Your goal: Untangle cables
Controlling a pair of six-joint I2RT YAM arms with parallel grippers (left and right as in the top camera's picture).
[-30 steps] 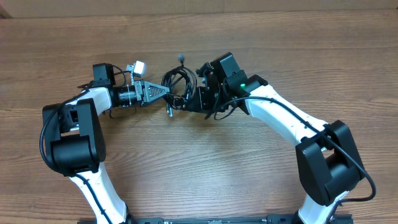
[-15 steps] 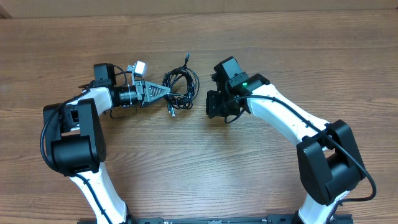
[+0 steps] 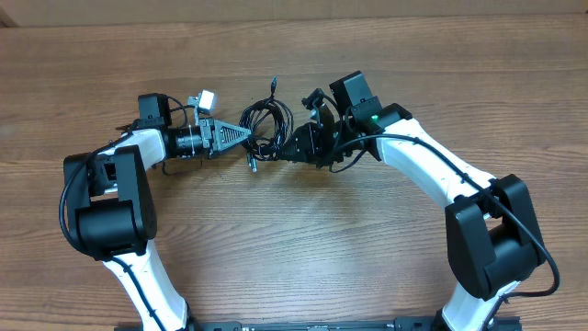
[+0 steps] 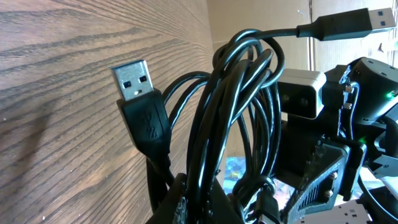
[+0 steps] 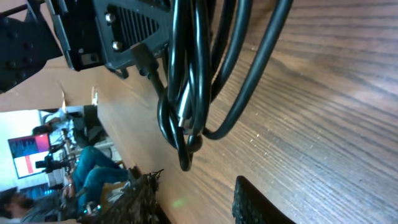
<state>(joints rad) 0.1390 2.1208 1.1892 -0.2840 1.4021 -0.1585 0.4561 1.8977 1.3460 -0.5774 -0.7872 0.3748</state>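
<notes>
Two right fingers [image 5: 252, 202] come back to the cables [image 3: 280, 115] and spread, ready to grab a loop, while left fingers [image 3: 234, 134] pinch the bunch.

Both arms bent at the elbow, left pincer [image 3: 246, 136] pointing inward, clamped on the cables [image 3: 280, 119], right pincer [image 3: 292, 149] facing it, fingers apart

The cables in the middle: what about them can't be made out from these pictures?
Overhead: how many cables make up the bundle; the strands are too small and overlap.
Left wrist: exactly where the left gripper pinches them; the bottom edge cuts that off.
Right wrist: where the hanging loops lead; the top edge cuts them off.
Overhead: whether the right gripper touches the bundle; black against black there.
</notes>
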